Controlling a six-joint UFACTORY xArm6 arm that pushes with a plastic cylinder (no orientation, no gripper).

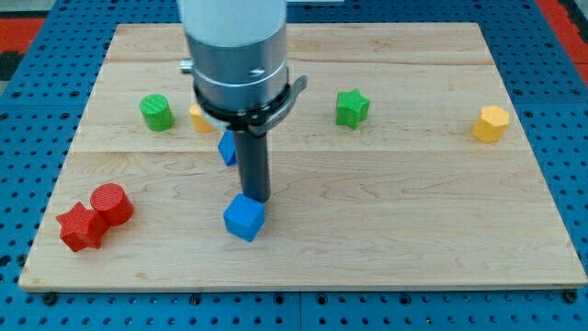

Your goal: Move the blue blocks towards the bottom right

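A blue cube [243,218] lies on the wooden board [386,221], left of the middle, toward the view's bottom. My tip [258,199] stands right at the cube's upper right edge, seemingly touching it. A second blue block [227,148] sits just left of the rod, higher up; the rod and arm hide part of it, so its shape is unclear.
A green cylinder [157,112] and a partly hidden yellow block [200,119] lie at upper left. A green star [351,108] is at upper middle, a yellow hexagonal block [491,123] at upper right. A red star [80,227] and a red cylinder [111,203] touch at lower left.
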